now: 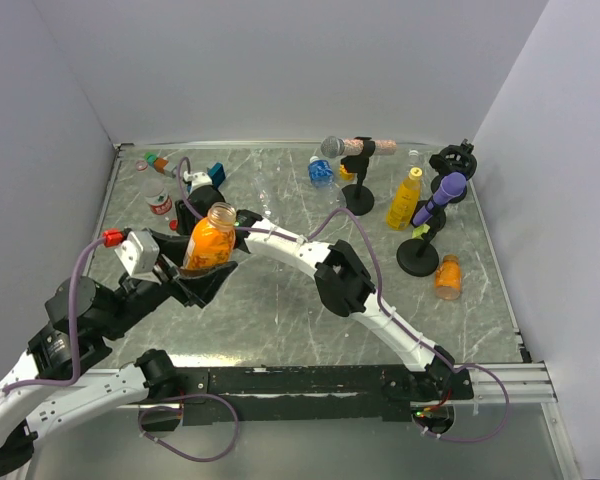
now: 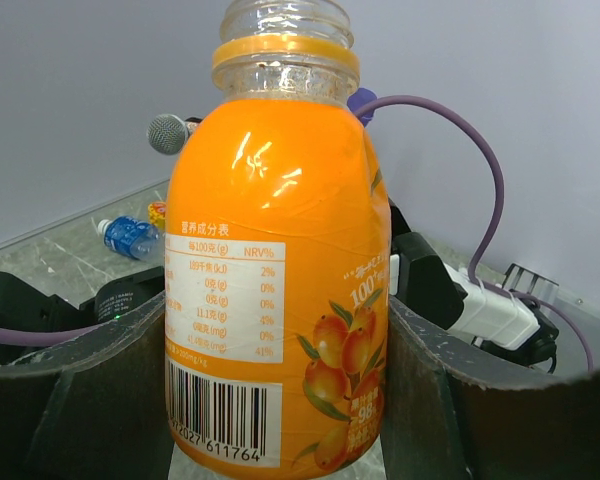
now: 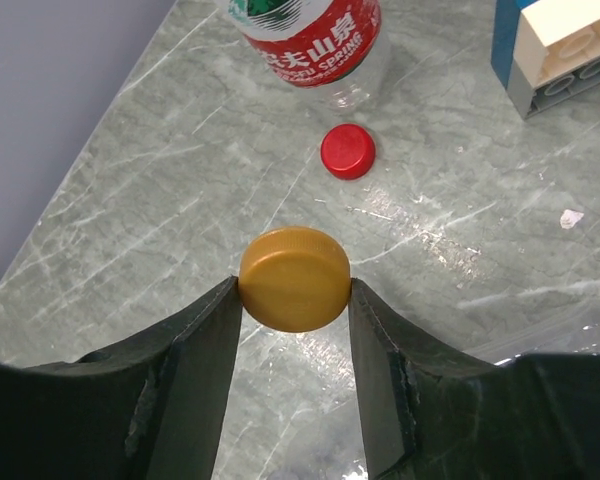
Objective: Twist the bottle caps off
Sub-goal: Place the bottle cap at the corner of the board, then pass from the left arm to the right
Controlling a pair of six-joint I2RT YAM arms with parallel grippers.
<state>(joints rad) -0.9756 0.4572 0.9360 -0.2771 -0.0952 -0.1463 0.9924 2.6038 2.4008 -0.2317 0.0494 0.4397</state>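
Note:
My left gripper (image 1: 206,268) is shut on a squat orange bottle (image 1: 212,240) and holds it upright above the table. In the left wrist view the bottle (image 2: 280,300) fills the gap between both fingers (image 2: 100,400), and its mouth (image 2: 285,20) is bare, with only the orange ring below the thread. My right gripper (image 3: 295,288) pinches an orange cap (image 3: 295,278) by its rim at the fingertips, a little above the marble. A loose red cap (image 3: 347,151) lies just beyond it, in front of a clear bottle with a red label (image 3: 305,40).
A blue-and-tan block (image 3: 560,45) lies to the right of the red-label bottle. A grey microphone (image 1: 332,147) and a purple one (image 1: 450,188) stand at the back right, with a yellow bottle (image 1: 405,198), an orange bottle (image 1: 447,277) and a blue-label bottle (image 1: 321,172).

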